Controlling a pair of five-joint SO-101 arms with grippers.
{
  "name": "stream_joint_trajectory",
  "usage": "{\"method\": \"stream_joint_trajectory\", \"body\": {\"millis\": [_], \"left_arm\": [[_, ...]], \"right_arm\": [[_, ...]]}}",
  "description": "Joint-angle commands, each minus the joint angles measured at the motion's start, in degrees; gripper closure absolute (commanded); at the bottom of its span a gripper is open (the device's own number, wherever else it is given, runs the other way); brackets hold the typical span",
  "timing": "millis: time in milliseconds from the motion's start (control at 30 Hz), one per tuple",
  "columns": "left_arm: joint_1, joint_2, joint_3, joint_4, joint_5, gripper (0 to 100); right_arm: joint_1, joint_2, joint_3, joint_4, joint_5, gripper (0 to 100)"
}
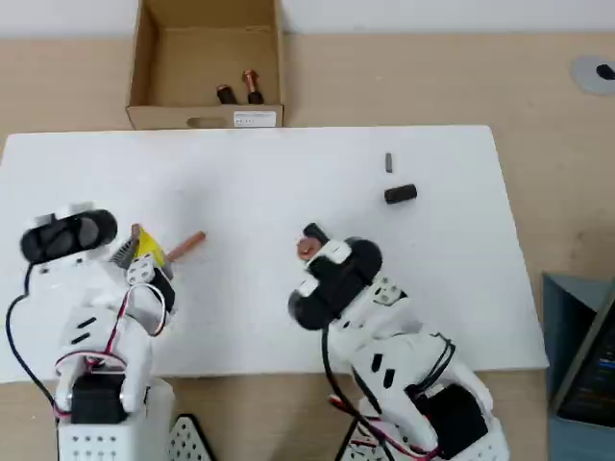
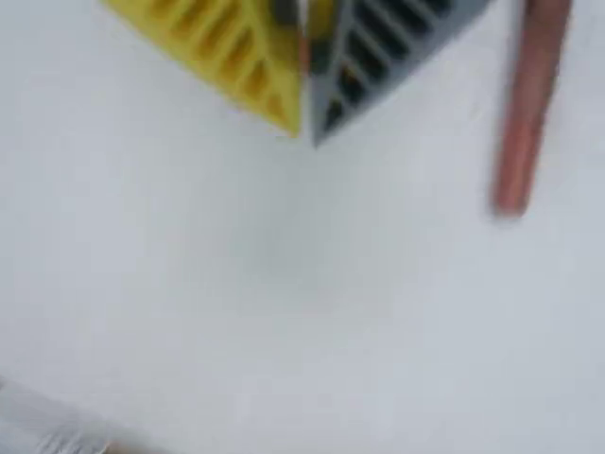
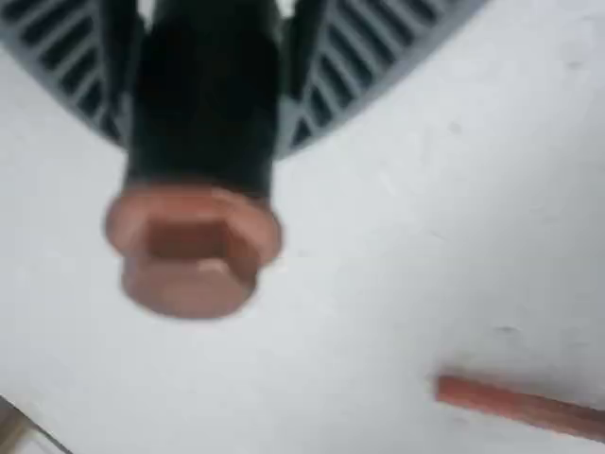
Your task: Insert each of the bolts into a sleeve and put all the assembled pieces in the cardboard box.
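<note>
My right gripper (image 3: 204, 113) is shut on a black sleeve (image 3: 203, 95) with a copper bolt's hex head (image 3: 194, 251) sticking out of its end; in the high view this gripper (image 1: 309, 244) is near the middle of the white board. My left gripper (image 2: 304, 123) is shut, its yellow and grey fingers meeting with a sliver of copper showing between them, low over the board at the left (image 1: 131, 252). A loose copper bolt (image 1: 184, 246) (image 2: 527, 104) (image 3: 520, 405) lies just right of it. A spare black sleeve (image 1: 401, 194) lies at the right rear. The cardboard box (image 1: 144, 67) holds two assembled pieces (image 1: 240, 88).
A small dark grey pin-like piece (image 1: 388, 162) lies behind the spare sleeve. The white board (image 1: 250, 317) lies on a wooden table; the box stands just past its far edge. A dark device (image 1: 581, 355) is at the right edge.
</note>
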Motion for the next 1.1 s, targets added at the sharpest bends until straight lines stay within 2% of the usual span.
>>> {"method": "stream_joint_trajectory", "body": {"millis": [0, 167, 367, 533, 900, 1067], "left_arm": [[-0.53, -0.4, 4.92, -0.35, -0.44, 100], [-0.97, -0.4, 8.62, -0.35, -0.44, 100], [-0.97, -0.4, 10.9, -0.35, -0.53, 100], [-0.97, -0.4, 12.04, -0.35, -0.53, 100], [-0.79, -0.4, 11.96, -0.35, -0.35, 100], [-0.97, -0.4, 11.96, -0.35, -0.09, 100]], "right_arm": [[2.42, 3.12, -6.37, -0.88, -3.43, 98.9], [2.42, 23.87, -21.58, -1.05, -9.23, 98.9], [4.09, 48.22, -41.54, -2.73, -12.75, 98.9], [6.64, 64.66, -54.37, -8.97, -12.4, 98.9], [7.43, 92.79, -76.0, -20.04, -12.13, 98.9], [7.43, 104.84, -82.68, -27.25, -6.95, 98.9]]}}
